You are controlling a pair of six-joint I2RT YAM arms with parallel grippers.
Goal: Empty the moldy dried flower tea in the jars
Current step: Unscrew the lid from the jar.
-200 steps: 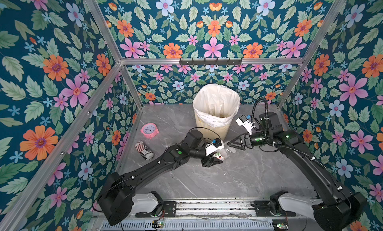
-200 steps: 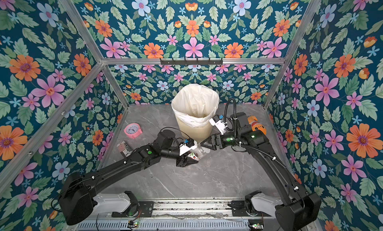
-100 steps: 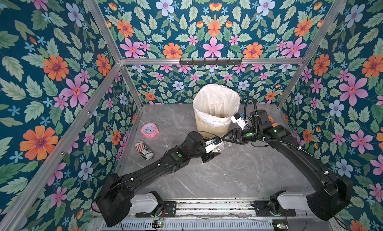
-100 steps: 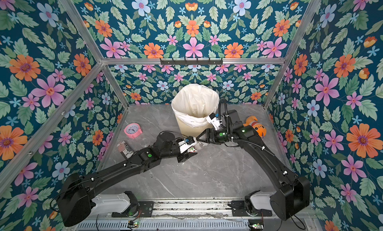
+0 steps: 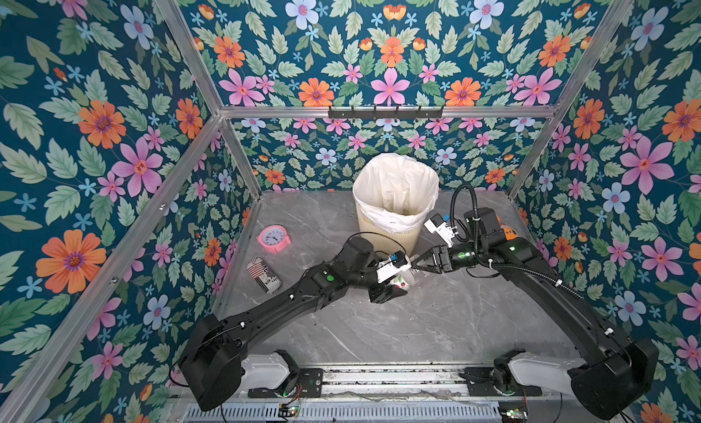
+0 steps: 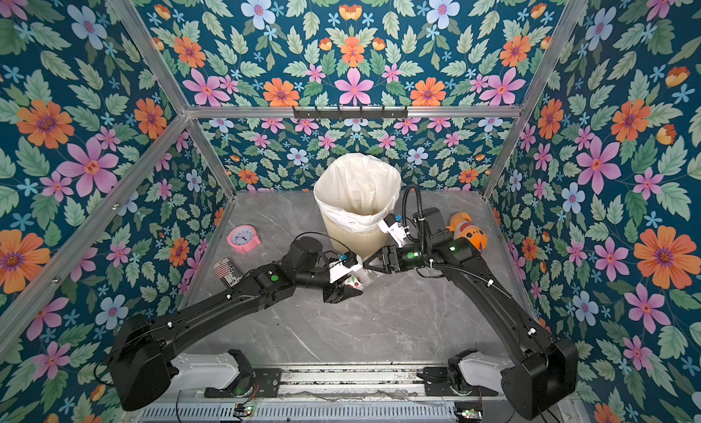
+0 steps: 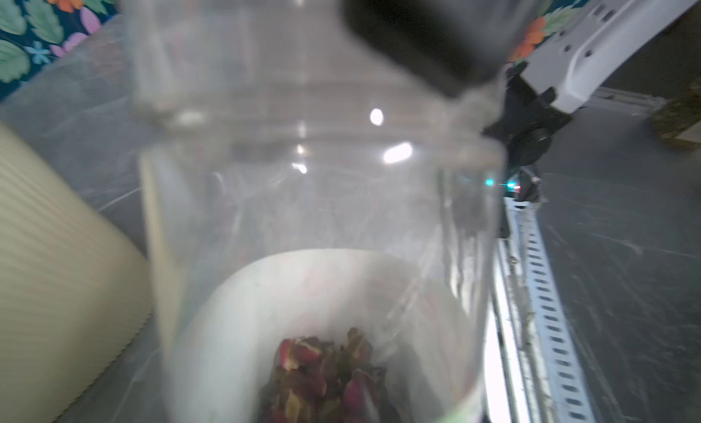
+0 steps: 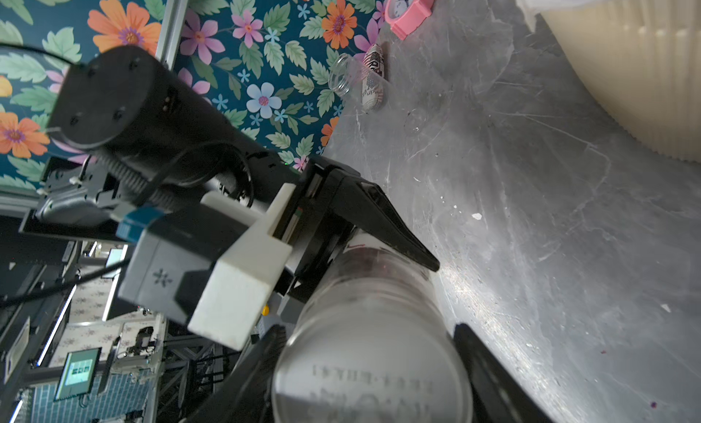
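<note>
Grey marble tabletop (image 5: 417, 326), walled by floral panels (image 5: 390, 61), lies under the jar (image 5: 403, 280).

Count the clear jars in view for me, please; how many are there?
2. The labelled jar is gripped in the left claw, in front of the bin; the plain jar rests open on the table near the patterned can. Others may be hidden from view.

Jar (image 5: 404, 280) before bin (image 5: 387, 238), clock (image 5: 274, 238) left
</note>
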